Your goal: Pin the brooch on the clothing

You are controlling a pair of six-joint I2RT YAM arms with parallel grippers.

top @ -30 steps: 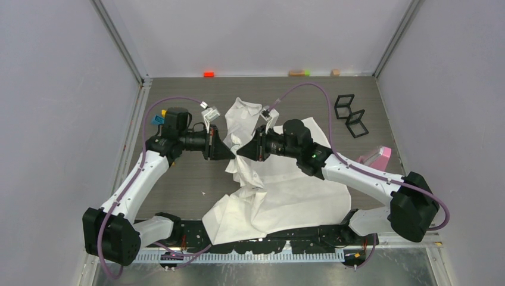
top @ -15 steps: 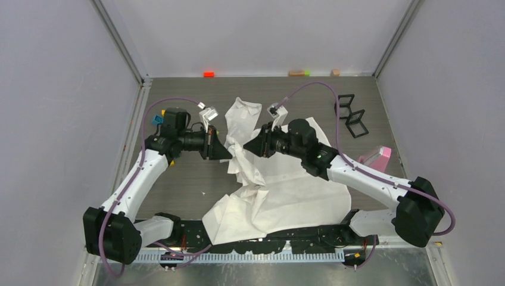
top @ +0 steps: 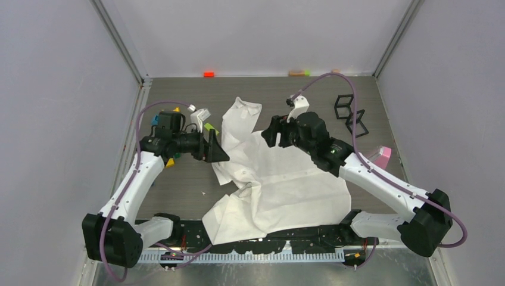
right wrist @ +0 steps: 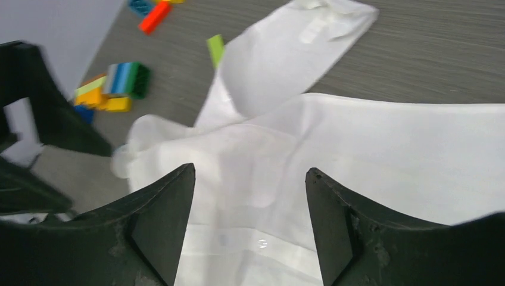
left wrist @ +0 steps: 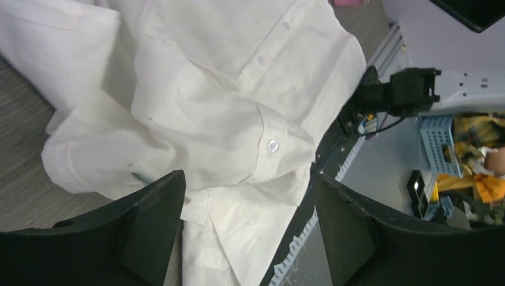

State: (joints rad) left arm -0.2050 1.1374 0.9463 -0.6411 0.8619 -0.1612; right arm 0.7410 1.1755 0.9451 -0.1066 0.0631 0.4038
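Note:
The clothing (top: 286,185), a white button-up shirt, lies rumpled across the middle of the table, collar (top: 245,109) toward the left. My left gripper (top: 218,148) hovers open at the shirt's left edge; in the left wrist view the left gripper (left wrist: 249,179) frames a folded placket with nothing between its fingers. A small shiny round piece (left wrist: 272,145) sits on that fold; whether it is a button or the brooch I cannot tell. My right gripper (top: 270,133) is open above the shirt's far edge, and in its own view the right gripper (right wrist: 250,170) shows rumpled cloth (right wrist: 357,149) and coloured blocks.
Coloured blocks (right wrist: 113,86) lie left of the shirt by the left arm, with a green block (right wrist: 215,47) and an orange one (right wrist: 155,18) farther back. Black wire cubes (top: 351,113) and a pink item (top: 378,156) sit at the right.
Both grippers have let go of the raised shirt fold, opened and drawn apart. The fold has dropped back onto the table. The right arm pulled back and to the right.

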